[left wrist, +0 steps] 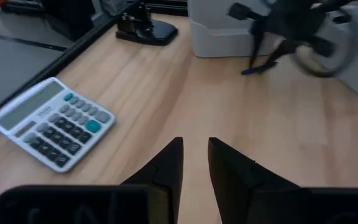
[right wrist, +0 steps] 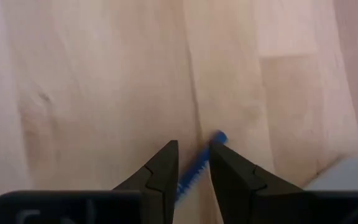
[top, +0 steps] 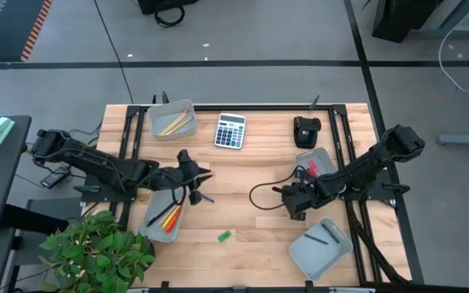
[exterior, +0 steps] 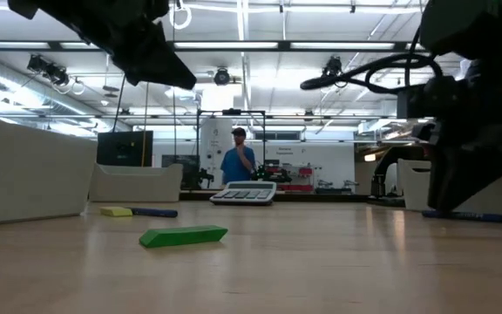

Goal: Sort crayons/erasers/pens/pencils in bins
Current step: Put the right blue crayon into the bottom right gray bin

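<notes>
My right gripper (top: 290, 205) is low over the table at centre right, part open over a blue pen (right wrist: 199, 167). My left gripper (top: 200, 177) hangs above the table at centre left, part open and empty (left wrist: 195, 163). Four grey bins: far left (top: 172, 120) with pencils, near left (top: 164, 218) with crayons, right (top: 317, 163) with red erasers, near right (top: 322, 246) with two dark pens. A green eraser (top: 225, 236) lies flat on the wood, also in the low view (exterior: 183, 235). A blue stick (top: 205, 198) lies near the left gripper. My right gripper has the blue pen below its two fingertips (right wrist: 166, 163), coming from above. The pen slants across the gap, and one end (right wrist: 219, 137) sticks out past the tips. In the low view the pen (exterior: 473, 215) is level at table height under the gripper.
A grey-white calculator (top: 230, 130) and a black device (top: 306, 130) stand at the far side. A black cable (top: 260, 194) loops on the wood by the right gripper. A green plant (top: 96, 252) overhangs the near left corner. A person (exterior: 238, 161) stands in the room behind.
</notes>
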Robot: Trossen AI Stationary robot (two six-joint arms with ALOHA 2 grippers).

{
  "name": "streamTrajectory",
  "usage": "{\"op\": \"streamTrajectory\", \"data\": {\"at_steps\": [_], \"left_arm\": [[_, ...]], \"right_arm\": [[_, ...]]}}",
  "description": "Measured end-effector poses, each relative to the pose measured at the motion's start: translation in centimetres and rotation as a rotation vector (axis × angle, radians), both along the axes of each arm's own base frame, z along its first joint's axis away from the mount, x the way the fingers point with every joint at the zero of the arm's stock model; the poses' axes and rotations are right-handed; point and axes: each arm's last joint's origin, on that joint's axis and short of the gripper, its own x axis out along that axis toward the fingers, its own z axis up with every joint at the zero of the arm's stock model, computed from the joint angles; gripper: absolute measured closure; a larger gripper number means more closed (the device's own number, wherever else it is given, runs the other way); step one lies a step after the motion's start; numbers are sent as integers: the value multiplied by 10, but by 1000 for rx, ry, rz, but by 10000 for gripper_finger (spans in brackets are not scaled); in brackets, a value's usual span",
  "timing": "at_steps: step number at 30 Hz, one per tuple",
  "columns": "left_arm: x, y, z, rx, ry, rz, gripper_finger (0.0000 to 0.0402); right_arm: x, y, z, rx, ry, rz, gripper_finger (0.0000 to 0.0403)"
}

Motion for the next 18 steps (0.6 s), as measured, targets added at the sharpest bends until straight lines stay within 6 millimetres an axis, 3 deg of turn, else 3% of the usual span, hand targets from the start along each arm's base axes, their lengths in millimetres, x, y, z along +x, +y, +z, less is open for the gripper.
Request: {"op": "streamTrajectory", "data": {"at_steps": [6, 13, 18], "left_arm": [[2, 12, 0, 18, 4, 41, 313], [3, 20, 0, 20, 5, 72, 315], [3, 20, 0, 17, 4, 70, 318]], "right_arm": [[1, 12, 2, -12, -54, 68, 303], [-1, 11, 2, -40, -57, 26, 303], [10, 11, 14, -56, -67, 75, 303]]}}
